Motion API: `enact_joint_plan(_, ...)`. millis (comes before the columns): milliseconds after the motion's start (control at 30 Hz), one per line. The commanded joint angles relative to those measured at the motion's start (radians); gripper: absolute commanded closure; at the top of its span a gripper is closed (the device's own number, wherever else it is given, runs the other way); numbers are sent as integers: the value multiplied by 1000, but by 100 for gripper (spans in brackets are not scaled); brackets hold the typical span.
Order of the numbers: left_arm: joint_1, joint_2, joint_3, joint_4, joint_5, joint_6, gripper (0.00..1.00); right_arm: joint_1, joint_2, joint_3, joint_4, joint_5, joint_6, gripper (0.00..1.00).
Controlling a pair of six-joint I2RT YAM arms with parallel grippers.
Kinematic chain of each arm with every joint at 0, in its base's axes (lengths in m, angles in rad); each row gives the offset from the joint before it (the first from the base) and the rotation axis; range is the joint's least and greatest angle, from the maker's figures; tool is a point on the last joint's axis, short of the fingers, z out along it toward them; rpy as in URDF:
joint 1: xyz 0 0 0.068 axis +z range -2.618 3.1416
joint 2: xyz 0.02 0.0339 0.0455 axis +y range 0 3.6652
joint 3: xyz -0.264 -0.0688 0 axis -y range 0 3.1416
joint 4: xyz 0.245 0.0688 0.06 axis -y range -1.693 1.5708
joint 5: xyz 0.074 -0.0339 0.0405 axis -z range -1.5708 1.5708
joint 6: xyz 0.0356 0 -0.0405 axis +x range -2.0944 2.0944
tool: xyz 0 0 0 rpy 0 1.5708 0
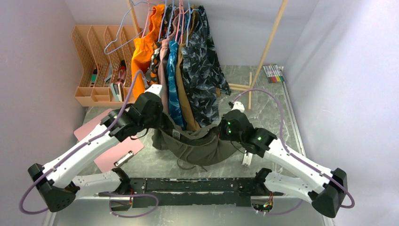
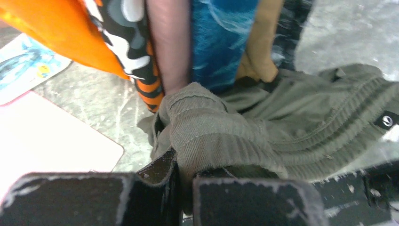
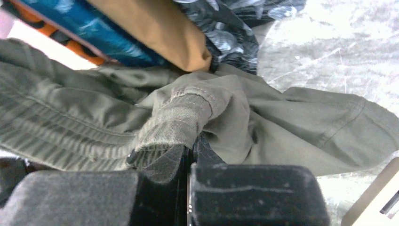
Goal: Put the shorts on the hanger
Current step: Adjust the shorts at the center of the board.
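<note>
The left gripper (image 2: 184, 176) and right gripper (image 3: 190, 155) clamp the shorts (image 1: 193, 143) by the waistband; hung clothes (image 1: 200, 70), apparently touching, could snag them.

Nothing legible; a black tag (image 2: 387, 121) on the shorts (image 2: 282, 122) bears a white mark.
</note>
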Motion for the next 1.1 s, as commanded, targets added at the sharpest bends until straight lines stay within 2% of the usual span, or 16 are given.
enact_joint_plan(0,32,55,32,-21,-162,-29,93,-56,49,-96,84,5,118,100)
enact_joint_plan(100,74,83,2,12,-139,-3,93,-88,91,-155,141,-85,143,100)
enact_joint_plan(267,158,132,-91,96,-56,30,93,-90,123,-212,169,-113,148,100)
enact_joint_plan(367,206,139,-139,157,15,47,93,-90,95,-251,201,-141,141,86)
enact_joint_plan(500,232,160,-139,189,65,64,93,-88,44,-259,202,-184,79,54)
enact_joint_plan(567,235,175,-124,194,74,74,93,-88,39,-243,176,-193,29,47)
enact_joint_plan(733,237,208,-85,197,94,94,93,-70,72,-166,122,-170,-61,38)
enact_joint_plan(833,237,222,-63,192,90,100,93,-28,108,-101,79,-103,-98,31)
enact_joint_plan(1067,238,264,8,156,57,128,93,19,210,19,-29,54,-168,30)
